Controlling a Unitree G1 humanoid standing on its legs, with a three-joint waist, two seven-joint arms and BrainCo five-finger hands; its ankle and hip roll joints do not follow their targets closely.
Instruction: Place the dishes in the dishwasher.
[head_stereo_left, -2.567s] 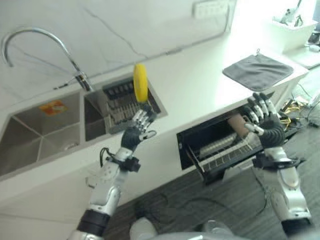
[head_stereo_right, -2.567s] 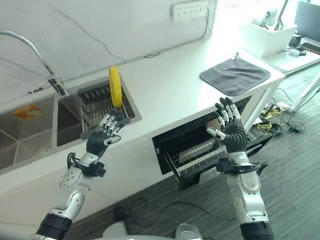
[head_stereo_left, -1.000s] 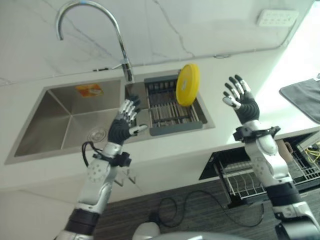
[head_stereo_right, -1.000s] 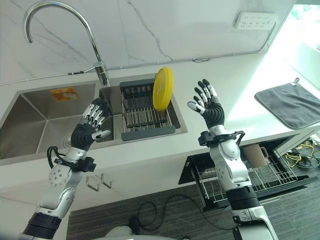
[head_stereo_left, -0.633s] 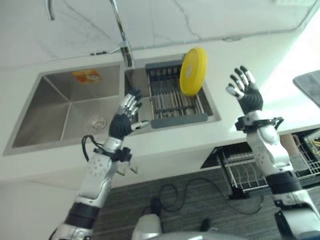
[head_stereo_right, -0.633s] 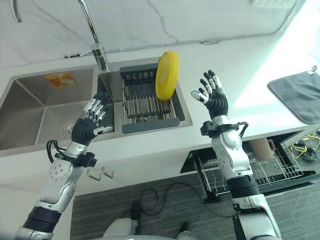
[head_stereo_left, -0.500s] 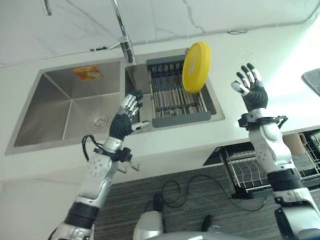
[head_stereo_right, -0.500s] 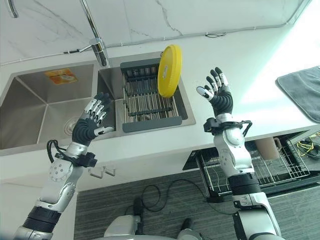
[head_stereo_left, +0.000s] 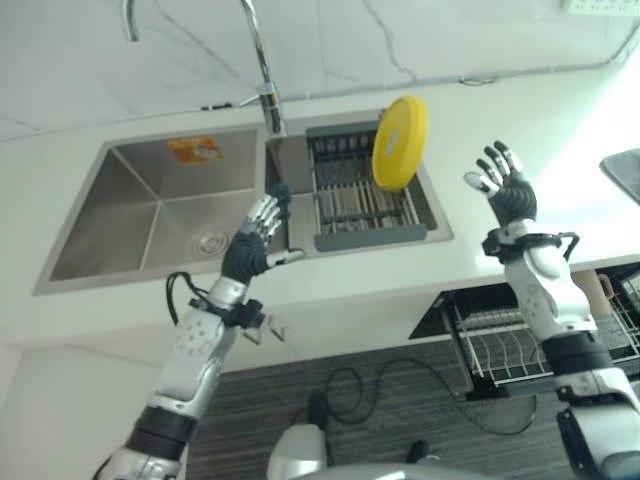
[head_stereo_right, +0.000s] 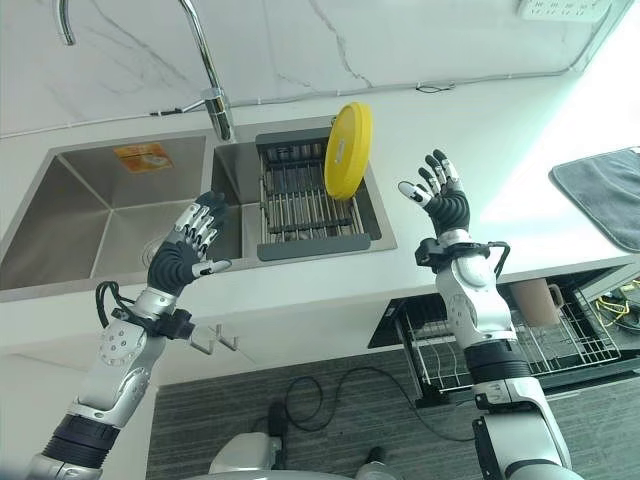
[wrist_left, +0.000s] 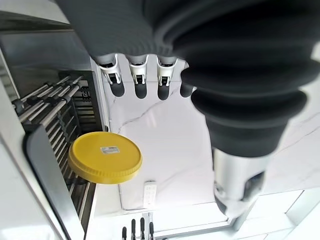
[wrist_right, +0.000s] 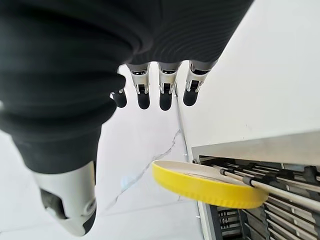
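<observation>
From the left eye view, the yellow plate (head_stereo_left: 400, 143) stands on edge in the dish rack (head_stereo_left: 362, 205) set in the sink (head_stereo_left: 150, 210)'s smaller basin, leaning toward the counter (head_stereo_left: 560, 150). It looks like stiff, light plastic — unlikely to break, but smooth and probably slippery if wet, so I would pinch its upper rim, thumb on one face and fingers on the other. An orange sticker (head_stereo_left: 194, 150) lies in the big basin; its print is too small to read.

In the right eye view, the left hand (head_stereo_right: 183, 259) hovers at the sink's front edge and the right hand (head_stereo_right: 441, 203) is raised beside the plate, apart from it; both are spread wide and empty. The dishwasher (head_stereo_right: 500, 345) drawer stands open below, a mug (head_stereo_right: 528, 300) in it.

The left wrist view shows straight fingers (wrist_left: 138, 82) and a small label (wrist_left: 110, 149) on the plate's underside — unreadable.

The right wrist view shows straight fingers (wrist_right: 165, 92) above the plate's rim, not touching.
</observation>
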